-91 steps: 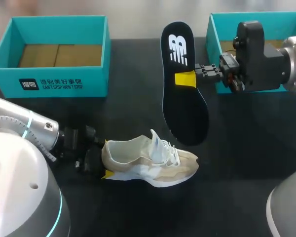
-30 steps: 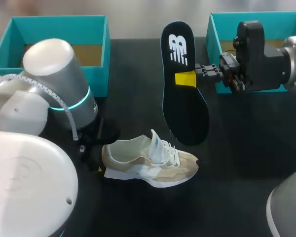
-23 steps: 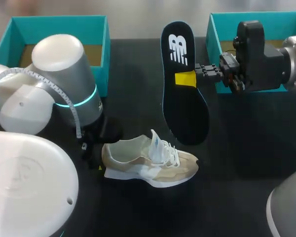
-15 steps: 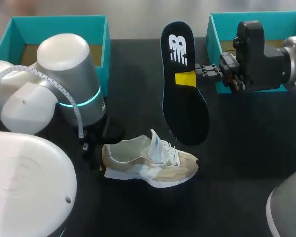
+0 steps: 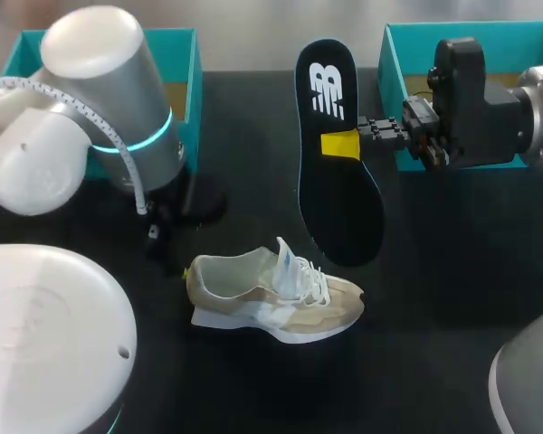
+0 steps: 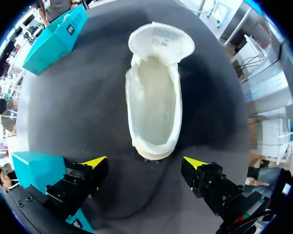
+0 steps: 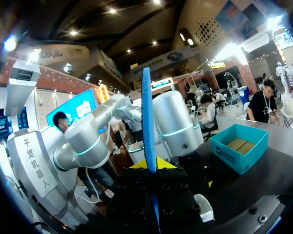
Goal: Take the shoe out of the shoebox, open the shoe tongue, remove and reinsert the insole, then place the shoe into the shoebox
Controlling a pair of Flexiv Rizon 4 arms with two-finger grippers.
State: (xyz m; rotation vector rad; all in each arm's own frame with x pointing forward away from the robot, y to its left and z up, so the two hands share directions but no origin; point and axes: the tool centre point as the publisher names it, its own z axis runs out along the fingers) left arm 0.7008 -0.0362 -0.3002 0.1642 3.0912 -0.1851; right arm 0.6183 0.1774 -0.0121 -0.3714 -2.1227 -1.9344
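Item one: shoe (image 5: 276,298), beige with a white sole. It stands on its sole on the black table (image 5: 452,298), low in the middle of the head view, with its toe toward the frame's right. The tongue (image 5: 288,262) stands up. In the left wrist view we see into the shoe's (image 6: 154,102) pale opening from the heel end.

Item two: insole (image 5: 337,181), black with a white mark. It hangs in the air in the upper middle of the frame, apart from the shoe.

Item three: right gripper (image 5: 342,143), entering from the right, with its fingers clamped on the insole's edge about midway along. In its own view the insole (image 7: 147,126) shows edge-on as a blue strip rising between the yellow tips of the gripper (image 7: 150,165).

Item four: left gripper (image 6: 145,162), with its fingers wide apart and holding nothing; the heel lies just ahead of them.

Item five: left box (image 5: 179,54), teal, at upper left and partly behind the left arm (image 5: 100,117).

Item six: right box (image 5: 407,45), teal, at upper right behind the right gripper.
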